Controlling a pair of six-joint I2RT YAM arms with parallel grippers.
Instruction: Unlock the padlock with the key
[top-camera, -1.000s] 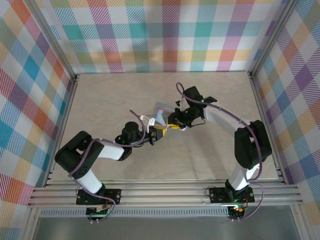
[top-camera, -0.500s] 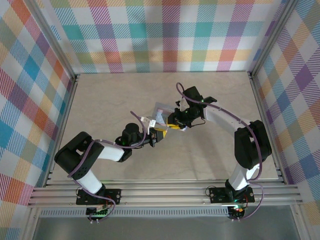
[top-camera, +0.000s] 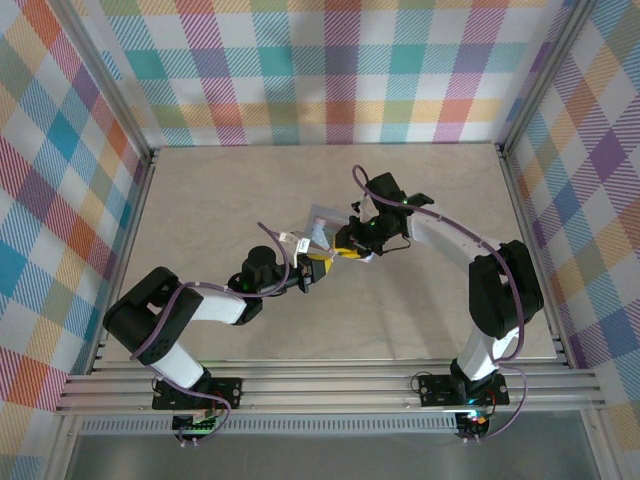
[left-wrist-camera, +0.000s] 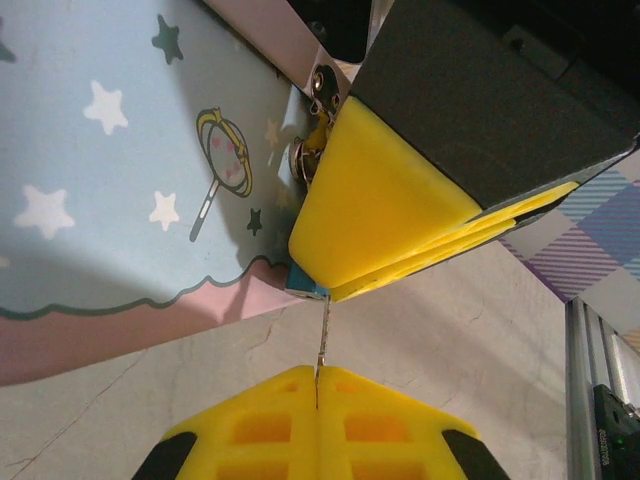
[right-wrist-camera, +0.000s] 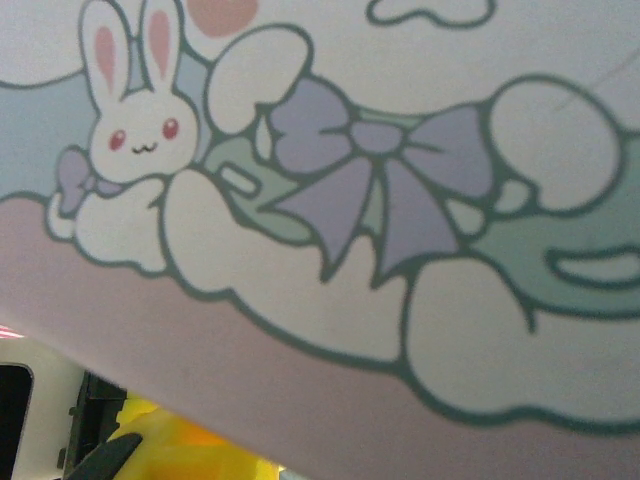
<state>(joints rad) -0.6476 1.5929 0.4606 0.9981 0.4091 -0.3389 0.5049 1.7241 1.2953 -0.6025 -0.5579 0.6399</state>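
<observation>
The padlock's blue body (left-wrist-camera: 306, 283) peeks out from between my right gripper's yellow fingers (left-wrist-camera: 380, 210), which are shut on it beside the tin's latch. The key (left-wrist-camera: 322, 345) is a thin metal blade running from the padlock's underside straight down into my left gripper (left-wrist-camera: 318, 378), which is shut on it. In the top view the left gripper (top-camera: 316, 266) and the right gripper (top-camera: 348, 247) meet tip to tip at the tin's near edge. The shackle is hidden.
The pastel blue-pink tin (top-camera: 322, 230) lies mid-table; its starred lid (left-wrist-camera: 120, 180) is just left of the padlock, and its bunny print (right-wrist-camera: 350, 200) sits very close to the right wrist camera. Bare table (top-camera: 430, 310) surrounds it. Metal rails (top-camera: 330, 385) edge the near side.
The left arm's rear links have shifted slightly to the left. Both grippers, the key and the padlock stay where they were.
</observation>
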